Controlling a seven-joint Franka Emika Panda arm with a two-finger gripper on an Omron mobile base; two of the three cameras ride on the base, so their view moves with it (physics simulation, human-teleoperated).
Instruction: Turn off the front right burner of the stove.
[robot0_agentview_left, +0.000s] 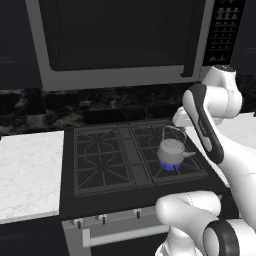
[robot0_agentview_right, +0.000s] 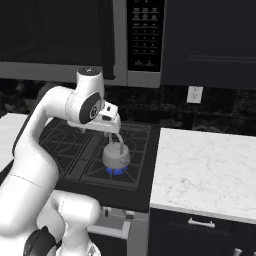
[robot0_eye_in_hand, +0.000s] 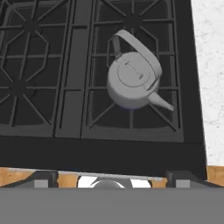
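Gripper (robot0_eye_in_hand: 109, 183) fingertips barely show at the hand view's bottom edge, so I cannot tell how wide they stand; nothing appears held. Nearest, the stove (robot0_agentview_left: 95, 200) carries small knobs (robot0_agentview_left: 103, 218) along its silver front. Beyond, the front right burner (robot0_agentview_left: 169, 166) burns blue beneath a grey kettle (robot0_agentview_left: 171, 151). Reaching low, the hand could twist a neighbouring look-alike knob, or the arm could bump the kettle.
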